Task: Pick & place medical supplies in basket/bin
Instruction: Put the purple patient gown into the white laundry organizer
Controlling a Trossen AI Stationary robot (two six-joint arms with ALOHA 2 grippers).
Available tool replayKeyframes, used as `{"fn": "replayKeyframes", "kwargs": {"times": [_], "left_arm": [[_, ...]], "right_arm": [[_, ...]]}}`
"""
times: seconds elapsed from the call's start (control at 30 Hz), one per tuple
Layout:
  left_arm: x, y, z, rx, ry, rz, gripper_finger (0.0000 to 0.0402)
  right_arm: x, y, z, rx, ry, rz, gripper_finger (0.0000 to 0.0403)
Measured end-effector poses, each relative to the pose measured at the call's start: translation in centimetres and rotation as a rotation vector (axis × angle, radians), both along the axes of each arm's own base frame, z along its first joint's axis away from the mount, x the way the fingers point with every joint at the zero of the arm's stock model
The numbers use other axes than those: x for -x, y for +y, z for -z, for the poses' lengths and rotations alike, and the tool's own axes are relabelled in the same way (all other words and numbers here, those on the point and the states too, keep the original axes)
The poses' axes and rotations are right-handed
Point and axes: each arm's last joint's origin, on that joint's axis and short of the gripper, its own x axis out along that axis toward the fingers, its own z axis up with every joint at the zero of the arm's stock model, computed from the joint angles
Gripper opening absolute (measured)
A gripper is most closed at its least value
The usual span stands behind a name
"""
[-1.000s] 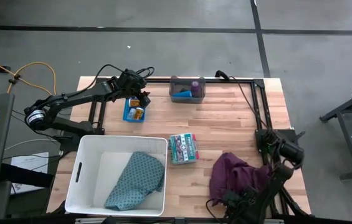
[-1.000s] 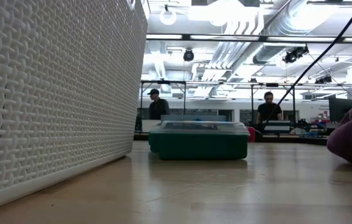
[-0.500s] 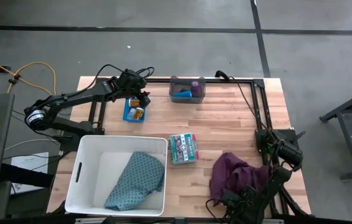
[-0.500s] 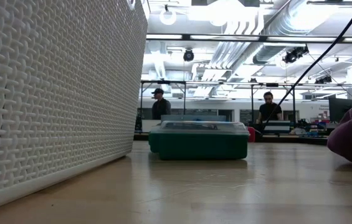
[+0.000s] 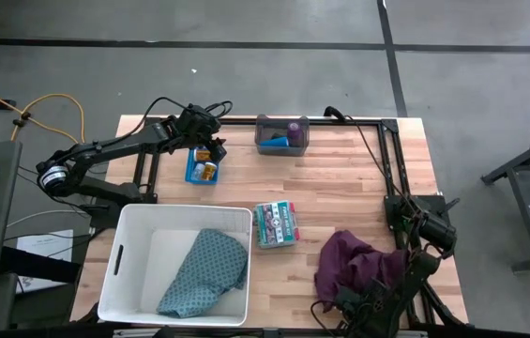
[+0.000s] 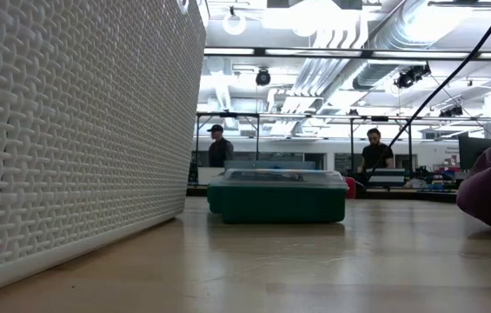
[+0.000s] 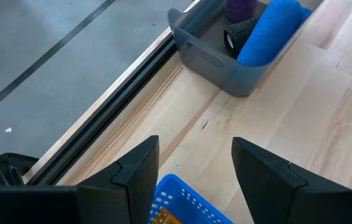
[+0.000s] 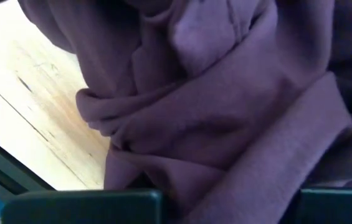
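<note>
Maroon cloth (image 5: 354, 265) is lying bunched at the counter's (image 5: 340, 188) near right edge, with the right tool (image 5: 358, 299) clenching its folds. Left tool (image 5: 210, 150) is hovering released over a blue basket (image 5: 203, 169). Teal patterned cloth (image 5: 206, 272) is sitting inside the white bin (image 5: 124, 253)

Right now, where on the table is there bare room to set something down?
Bare wood spans the middle, between the grey bin, the green box and the maroon cloth. The white basket has free floor beside the teal cloth. Crowded: the blue basket under the left gripper.
</note>
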Motion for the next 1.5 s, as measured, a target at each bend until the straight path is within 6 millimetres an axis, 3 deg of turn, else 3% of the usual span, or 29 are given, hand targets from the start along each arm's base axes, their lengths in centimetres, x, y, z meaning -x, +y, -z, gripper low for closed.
{"fn": "replayKeyframes", "kwargs": {"times": [0.27,0.43,0.63,1.03,1.3,1.5], "left_arm": [[0.0,0.0,0.0,0.000,0.000,0.000,0.0194],[0.0,0.0,0.0,0.000,0.000,0.000,0.0194],[0.0,0.0,0.0,0.000,0.000,0.000,0.0194],[0.0,0.0,0.0,0.000,0.000,0.000,0.0194],[0.0,0.0,0.0,0.000,0.000,0.000,0.0194],[0.0,0.0,0.0,0.000,0.000,0.000,0.0194]], "right_arm": [[0.0,-0.2,0.0,0.031,-0.022,0.019,0.0068],[0.0,-1.0,-1.0,0.126,-0.122,0.016,0.0048],[-0.2,-2.9,-5.2,0.221,-0.339,-0.017,0.0048],[-0.5,-8.2,-15.2,0.214,-0.678,-0.140,0.0050],[-1.5,-9.7,-18.9,0.232,-0.869,-0.270,0.0051],[-2.7,-9.5,-19.8,0.239,-0.925,-0.377,0.0051]]}}
